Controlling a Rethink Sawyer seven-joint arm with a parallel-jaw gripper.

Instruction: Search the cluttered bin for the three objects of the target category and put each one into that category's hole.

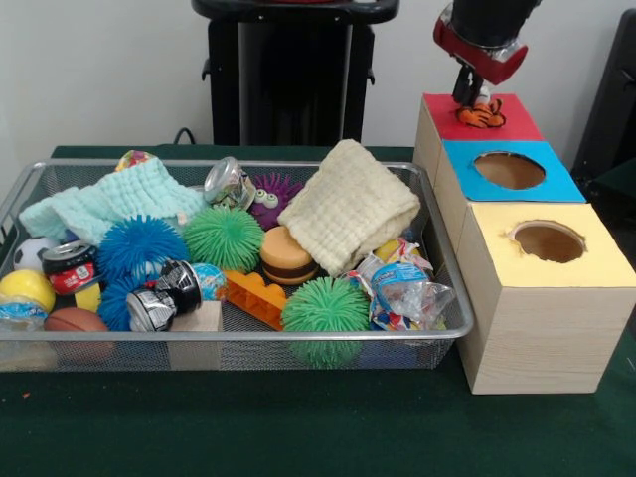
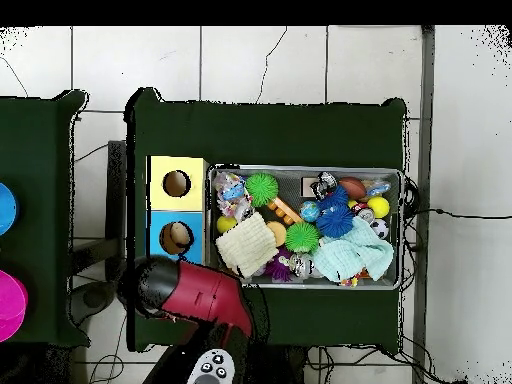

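My gripper (image 1: 476,103) hangs over the red-topped box (image 1: 517,121), the farthest of three boxes in the front view. It is shut on a small orange toy with black stripes (image 1: 481,116), which rests low on the red top and hides any hole there. The blue-topped box (image 1: 561,184) and the yellow-topped box (image 1: 596,263) each show an open round hole. In the overhead view the red arm (image 2: 200,295) covers the red box and the gripper. The wire bin (image 1: 238,343) holds the clutter.
The bin (image 2: 401,230) holds green spiky balls (image 1: 224,237), blue spiky balls (image 1: 139,246), a purple monster toy (image 1: 271,197), two cloths (image 1: 348,204), a burger toy (image 1: 286,256), cans (image 1: 164,296), an orange brick (image 1: 256,296), small balls and crumpled wrappers (image 1: 402,288).
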